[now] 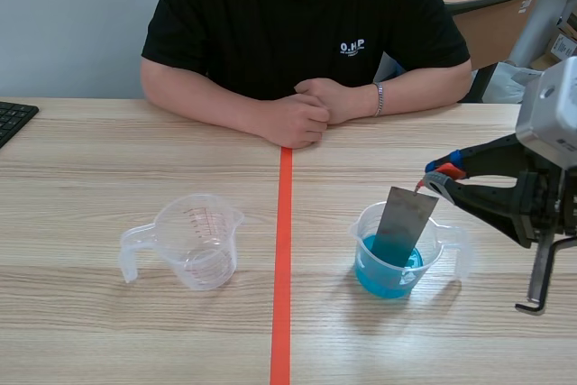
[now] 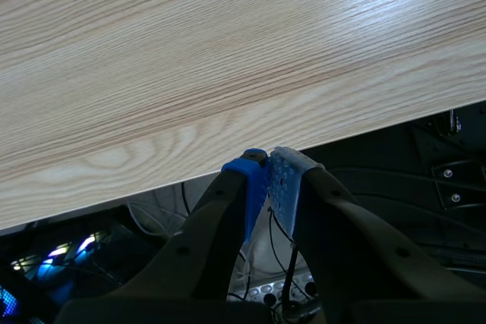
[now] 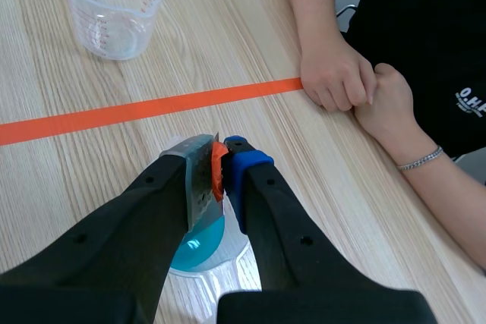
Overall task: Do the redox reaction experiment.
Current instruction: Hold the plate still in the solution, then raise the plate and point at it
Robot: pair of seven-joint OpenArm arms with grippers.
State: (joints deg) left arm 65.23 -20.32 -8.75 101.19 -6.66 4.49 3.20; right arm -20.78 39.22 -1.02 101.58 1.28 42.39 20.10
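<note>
A grey metal strip (image 1: pixel 403 225) stands tilted in a clear beaker (image 1: pixel 448 242) right of the tape line, its lower end in the blue liquid (image 1: pixel 386 274). My right gripper (image 1: pixel 439 178) is shut on a red clip that holds the strip's top corner. In the right wrist view the red clip is pinched between the fingers of that gripper (image 3: pixel 222 165), above the beaker of blue liquid (image 3: pixel 199 246). An empty clear measuring cup (image 1: pixel 196 241) stands left of the tape; the wrist view shows it (image 3: pixel 112 5) far ahead. My left gripper (image 2: pixel 267 176) is shut on nothing, over the table's near edge.
A person sits across the table with clasped hands (image 1: pixel 306 110) resting near the far end of the orange tape line (image 1: pixel 282 259). A black keyboard (image 1: pixel 11 119) lies at the far left edge. The tape line runs between the two cups.
</note>
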